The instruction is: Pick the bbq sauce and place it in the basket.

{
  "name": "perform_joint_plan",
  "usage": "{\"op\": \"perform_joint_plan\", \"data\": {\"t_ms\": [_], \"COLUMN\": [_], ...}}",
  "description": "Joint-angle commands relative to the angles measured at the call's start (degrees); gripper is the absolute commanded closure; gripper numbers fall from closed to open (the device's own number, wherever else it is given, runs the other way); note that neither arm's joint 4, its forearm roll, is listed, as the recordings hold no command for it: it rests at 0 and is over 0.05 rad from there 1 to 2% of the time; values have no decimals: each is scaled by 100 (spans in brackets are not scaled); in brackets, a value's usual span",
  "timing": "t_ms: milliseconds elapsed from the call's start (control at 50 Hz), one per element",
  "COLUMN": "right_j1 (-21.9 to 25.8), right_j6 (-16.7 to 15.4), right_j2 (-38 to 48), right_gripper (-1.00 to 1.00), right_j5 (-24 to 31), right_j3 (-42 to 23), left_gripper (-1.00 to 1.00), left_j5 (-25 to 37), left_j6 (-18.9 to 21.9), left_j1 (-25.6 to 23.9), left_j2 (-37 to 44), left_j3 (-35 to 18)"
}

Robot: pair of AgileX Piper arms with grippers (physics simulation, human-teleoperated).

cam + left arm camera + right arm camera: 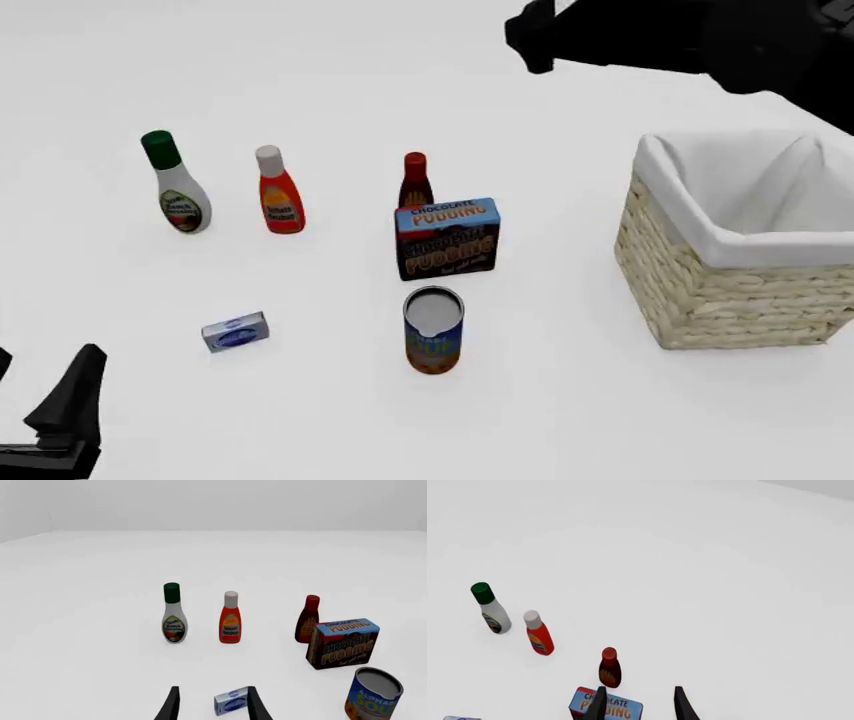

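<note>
Brown bbq sauce (415, 180) half behind pudding box (449, 238)

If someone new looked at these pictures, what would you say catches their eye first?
Probably the basket, pale wicker with a white lining, the biggest thing, standing at the right of the front view. Next comes the row of three upright bottles farther back at the left, ending in the dark bbq sauce, which stands just behind the chocolate pudding box. The right gripper hangs open above that bottle.

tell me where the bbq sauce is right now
In the front view the bbq sauce stands upright near the middle, just behind the chocolate pudding box, right of the orange-red bottle.
</note>
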Motion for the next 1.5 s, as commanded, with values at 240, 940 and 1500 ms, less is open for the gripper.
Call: {"op": "perform_joint_plan", "data": {"t_ms": [240,940,1500], "right_j1": [300,522,528], "right_j6": [87,160,288], "right_j2": [1328,3126,4276], "right_gripper": [-100,-100,-100], "right_j5": [351,485,418], "right_j3": [-1537,-3361,-4357], "left_gripper": [-100,-100,-100], "left_j5": [0,0,0], "left_j6": [0,0,0], "left_j1": [0,0,0], "left_j2": [0,0,0], "left_j3": [0,0,0]}}
